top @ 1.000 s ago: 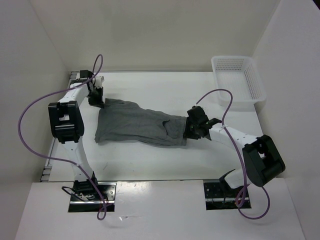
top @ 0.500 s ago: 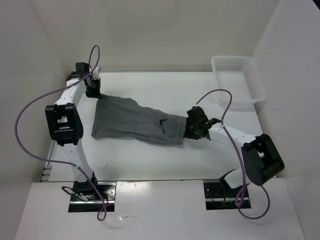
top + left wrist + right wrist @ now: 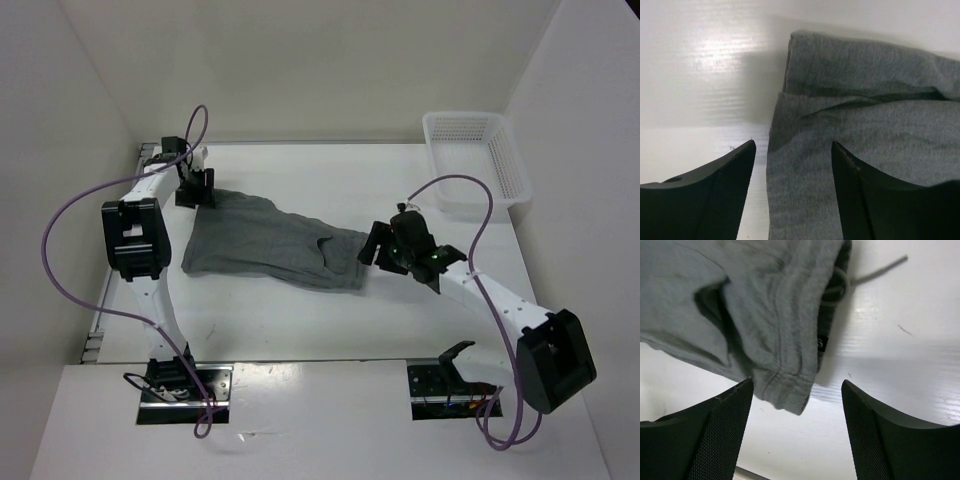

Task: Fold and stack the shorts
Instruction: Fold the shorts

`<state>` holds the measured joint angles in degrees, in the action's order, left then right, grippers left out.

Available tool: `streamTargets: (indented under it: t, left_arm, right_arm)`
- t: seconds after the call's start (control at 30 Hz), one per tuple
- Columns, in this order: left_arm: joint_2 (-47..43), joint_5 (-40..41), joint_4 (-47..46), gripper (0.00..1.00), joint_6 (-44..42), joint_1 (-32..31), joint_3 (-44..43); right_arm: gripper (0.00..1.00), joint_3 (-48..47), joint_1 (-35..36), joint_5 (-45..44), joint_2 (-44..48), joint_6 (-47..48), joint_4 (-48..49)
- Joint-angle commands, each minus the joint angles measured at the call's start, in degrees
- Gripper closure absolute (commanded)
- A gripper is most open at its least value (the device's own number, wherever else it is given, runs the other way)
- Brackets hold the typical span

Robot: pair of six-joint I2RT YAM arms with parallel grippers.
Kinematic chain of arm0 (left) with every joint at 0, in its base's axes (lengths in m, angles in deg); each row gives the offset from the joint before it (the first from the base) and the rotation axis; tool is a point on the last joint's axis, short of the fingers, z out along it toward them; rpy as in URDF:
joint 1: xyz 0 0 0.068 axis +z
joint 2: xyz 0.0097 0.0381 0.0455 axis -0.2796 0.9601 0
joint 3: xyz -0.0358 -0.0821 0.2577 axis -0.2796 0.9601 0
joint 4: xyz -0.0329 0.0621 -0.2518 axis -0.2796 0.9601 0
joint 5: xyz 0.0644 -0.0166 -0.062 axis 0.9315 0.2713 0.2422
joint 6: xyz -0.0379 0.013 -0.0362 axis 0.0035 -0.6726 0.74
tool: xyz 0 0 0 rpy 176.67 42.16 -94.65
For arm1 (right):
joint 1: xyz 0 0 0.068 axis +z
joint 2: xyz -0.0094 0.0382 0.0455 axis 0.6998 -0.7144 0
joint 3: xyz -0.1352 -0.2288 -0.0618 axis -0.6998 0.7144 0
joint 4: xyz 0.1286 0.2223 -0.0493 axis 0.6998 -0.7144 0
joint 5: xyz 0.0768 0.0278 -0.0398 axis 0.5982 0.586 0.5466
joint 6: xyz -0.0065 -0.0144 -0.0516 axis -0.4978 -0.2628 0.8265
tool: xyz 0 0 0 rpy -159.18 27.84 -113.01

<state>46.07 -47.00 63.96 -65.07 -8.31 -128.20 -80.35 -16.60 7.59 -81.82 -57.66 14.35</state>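
Note:
The grey shorts (image 3: 270, 245) lie spread flat across the middle of the table, legs to the left and waistband to the right. My left gripper (image 3: 196, 190) hovers open over their far-left corner. In the left wrist view the shorts (image 3: 865, 125) lie loose under the left gripper (image 3: 793, 145), untouched by either finger. My right gripper (image 3: 378, 248) stands open just off the waistband end. In the right wrist view the shorts (image 3: 765, 315) show a waistband corner lying below the right gripper (image 3: 797, 382), with the drawstring (image 3: 880, 270) trailing onto the table.
A white mesh basket (image 3: 478, 160) stands at the far right corner. White walls close in the table at the back and on both sides. Purple cables loop off both arms.
Both grippers have opened and let go of the shorts, which now lie flat. The right arm has lifted. The left gripper stays at the far-left corner.

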Motion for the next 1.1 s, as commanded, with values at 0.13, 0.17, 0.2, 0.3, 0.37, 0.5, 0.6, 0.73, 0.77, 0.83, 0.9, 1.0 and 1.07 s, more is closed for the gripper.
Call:
streamTargets:
  t: [0.13,0.17,0.2,0.3,0.37,0.5,0.6,0.73,0.77,0.83,0.9,1.0,1.07]
  left_arm:
    - [-6.4,0.5,-0.5,0.29,-0.2,0.9,5.0]
    - [-6.5,0.5,-0.5,0.29,-0.2,0.9,6.3]
    - [-6.5,0.5,-0.5,0.29,-0.2,0.9,7.0]
    - [-7.0,0.5,0.1,0.29,-0.2,0.9,9.7]
    - [-7.0,0.5,0.1,0.29,-0.2,0.9,11.1]
    - [-7.0,1.2,0.1,0.29,-0.2,0.9,13.6]
    - [-7.0,2.3,-0.4,0.29,-0.2,0.9,15.0]
    - [-7.0,2.8,-1.0,0.29,-0.2,0.9,15.0]
    - [-7.0,3.4,-1.5,0.29,-0.2,0.9,15.5]
    - [-7.0,3.4,-1.5,0.29,-0.2,0.9,15.5]
    - [-7.0,2.6,-0.9,0.29,-0.2,0.9,15.0]
    - [-9.4,0.1,-0.3,0.29,-0.2,0.9,15.0]
    - [-11.0,-1.1,0.8,0.27,-0.2,-0.4,14.5]
  right_arm:
    - [0.19,-0.2,0.3,7.8,-14.9,-2.5,5.2]
    - [0.19,-0.8,1.0,7.8,-16.1,-1.9,5.2]
    - [0.18,-0.8,1.0,7.1,-17.7,-1.9,6.0]
    - [0.18,-2.0,1.0,6.3,-19.0,-2.5,8.3]
    - [0.18,-2.0,1.0,6.3,-19.7,-2.5,8.9]
    - [0.36,-3.7,1.0,6.8,-23.6,-2.5,9.7]
    - [0.50,-4.5,1.0,8.1,-27.0,-3.0,9.1]
    - [0.85,-4.5,1.0,8.8,-29.3,-3.5,9.1]
    - [0.94,-4.5,1.0,8.8,-29.3,-3.5,9.1]
    - [1.00,-4.5,0.5,8.0,-29.3,-3.5,8.4]
    - [1.00,-4.5,-0.6,7.3,-26.9,-2.9,7.8]
    - [1.00,-3.9,-3.5,4.8,-21.7,-0.3,6.2]
    - [1.00,-3.9,-6.8,4.8,-17.5,1.3,4.1]
